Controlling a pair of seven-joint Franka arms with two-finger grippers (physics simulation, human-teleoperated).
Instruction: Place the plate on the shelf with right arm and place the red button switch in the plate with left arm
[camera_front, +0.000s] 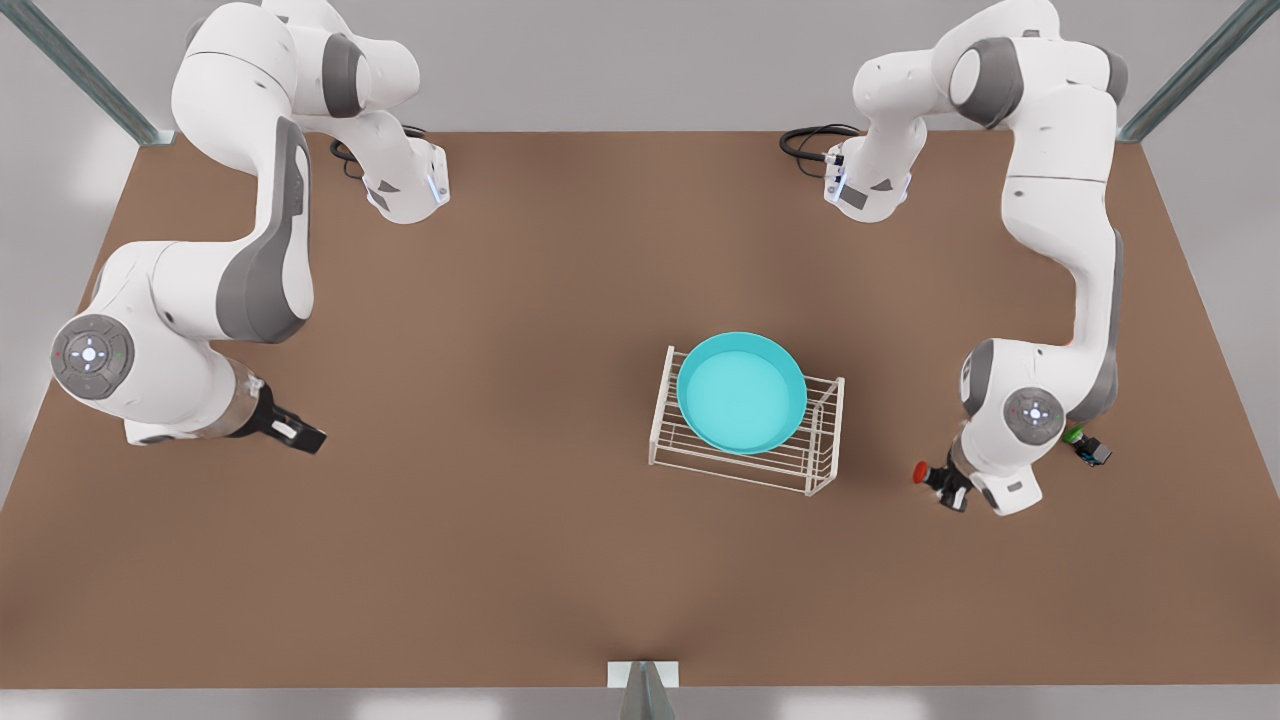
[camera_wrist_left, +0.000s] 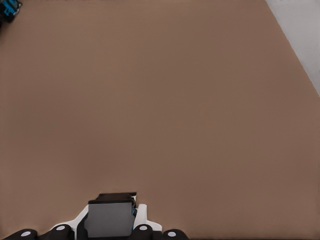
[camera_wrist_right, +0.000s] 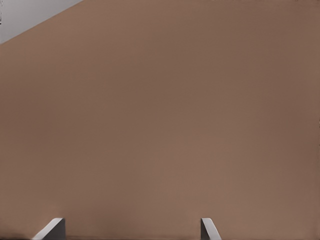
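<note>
The turquoise plate (camera_front: 741, 392) rests on top of the white wire shelf (camera_front: 735, 467) in the middle of the table. At the front view's right, my left gripper (camera_front: 948, 488) is shut on the red button switch (camera_front: 925, 474), whose red cap points toward the shelf. In the left wrist view the switch's dark boxy base (camera_wrist_left: 111, 218) sits between the fingers and its cap is hidden. My right gripper (camera_front: 298, 431) waits open at the front view's left, far from the shelf. Its two fingertips (camera_wrist_right: 52, 229) stand wide apart over bare table.
A green-capped switch (camera_front: 1086, 444) lies just behind the left arm's wrist, also seen as a blue-green corner (camera_wrist_left: 7, 10) in the left wrist view. Both arm bases stand at the far edge. Brown table (camera_front: 500, 560) stretches between the arms.
</note>
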